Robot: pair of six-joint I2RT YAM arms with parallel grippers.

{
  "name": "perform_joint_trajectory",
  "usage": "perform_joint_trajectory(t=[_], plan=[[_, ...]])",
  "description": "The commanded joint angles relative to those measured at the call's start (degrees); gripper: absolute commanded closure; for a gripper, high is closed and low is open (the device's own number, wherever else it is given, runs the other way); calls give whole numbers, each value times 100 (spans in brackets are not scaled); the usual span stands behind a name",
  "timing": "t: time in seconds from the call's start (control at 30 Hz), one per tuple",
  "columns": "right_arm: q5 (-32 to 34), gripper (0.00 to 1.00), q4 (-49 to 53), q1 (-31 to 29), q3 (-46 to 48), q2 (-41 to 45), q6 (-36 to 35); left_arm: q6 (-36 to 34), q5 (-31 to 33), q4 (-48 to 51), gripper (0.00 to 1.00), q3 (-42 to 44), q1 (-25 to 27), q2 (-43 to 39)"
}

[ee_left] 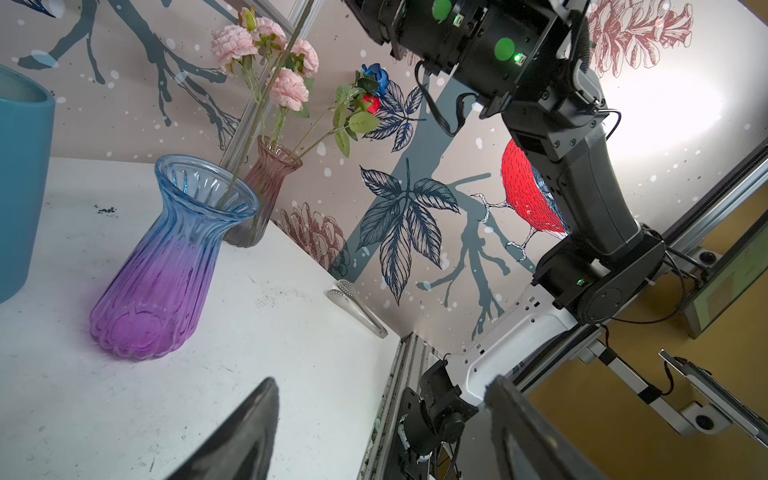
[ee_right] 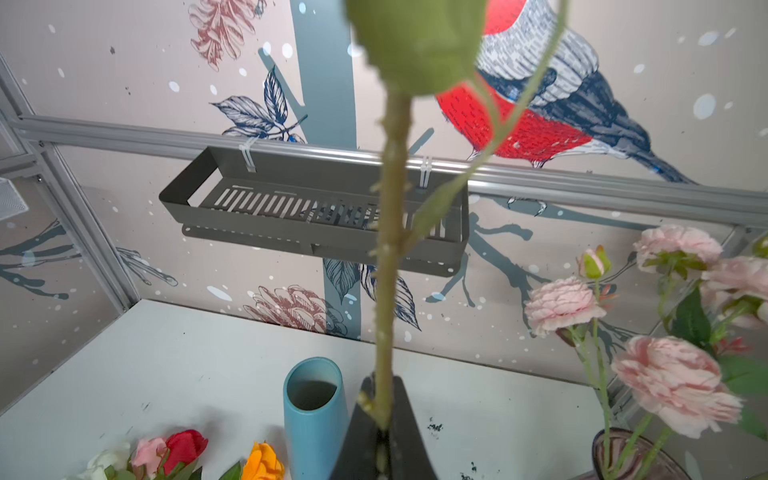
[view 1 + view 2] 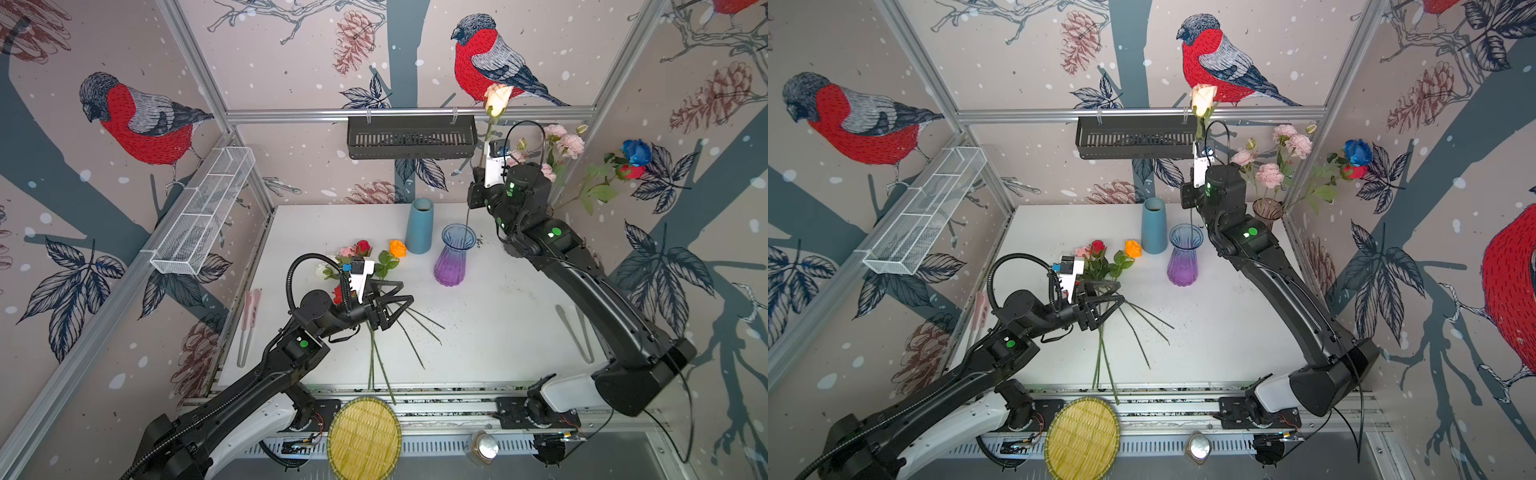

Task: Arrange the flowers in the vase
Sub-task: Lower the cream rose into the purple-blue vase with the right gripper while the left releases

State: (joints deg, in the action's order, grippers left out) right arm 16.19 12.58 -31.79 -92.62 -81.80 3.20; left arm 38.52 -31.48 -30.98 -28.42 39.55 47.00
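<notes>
Several loose flowers [image 3: 386, 262] are lying in a heap on the left half of our white table [image 3: 498, 332], blooms toward the back wall and stems fanned out toward the front edge. We've got the left gripper [image 3: 407, 291] hanging right over those stems with its jaws spread wide and nothing between them. Moving right, a plain blue vase [image 3: 419, 226] stands upright near the back. Just beside it is the ribbed glass vase [image 3: 451, 262], blue at the top and purple at the bottom. Above that, the right gripper [image 2: 380, 415] has its jaws pressed together on the stem of a cream rose [image 3: 497, 99], held upright with the bloom way up high. The left arm's wrist view shows the bottom of the stem inside the glass vase's mouth. Far right, tucked in the back corner, a brownish vase [image 3: 1266, 212] holds pink flowers [image 3: 1285, 143], a blue rose [image 3: 1358, 151] and a red rose [image 3: 1354, 171].
</notes>
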Motion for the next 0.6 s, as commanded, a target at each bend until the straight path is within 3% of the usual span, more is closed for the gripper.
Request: perform_joint_trajectory(t=[0.0,0.1,0.13,0.2,0.23,0.27,0.43,0.57], plan=[[-440,99,-344,65,276,44,319,-56,-18,-131,22,3,0,-6],[-681,97,-254,128,434,-19,444,-56,17,-134,22,21,0,-7],[-834,90,-175,157,442,-72,472,-55,28,-136,22,21,0,6],[-1130,52,182,248,269,-260,546,-57,61,-107,22,12,0,17],[-1152,39,324,277,193,-329,600,-57,71,-93,23,-1,0,31],[-1162,33,379,294,187,-341,632,-58,79,-84,23,-9,1,43],[-1148,28,269,305,475,-14,669,-62,152,42,24,-47,0,82],[-1069,28,272,307,739,344,673,-216,623,746,26,-211,0,129]])
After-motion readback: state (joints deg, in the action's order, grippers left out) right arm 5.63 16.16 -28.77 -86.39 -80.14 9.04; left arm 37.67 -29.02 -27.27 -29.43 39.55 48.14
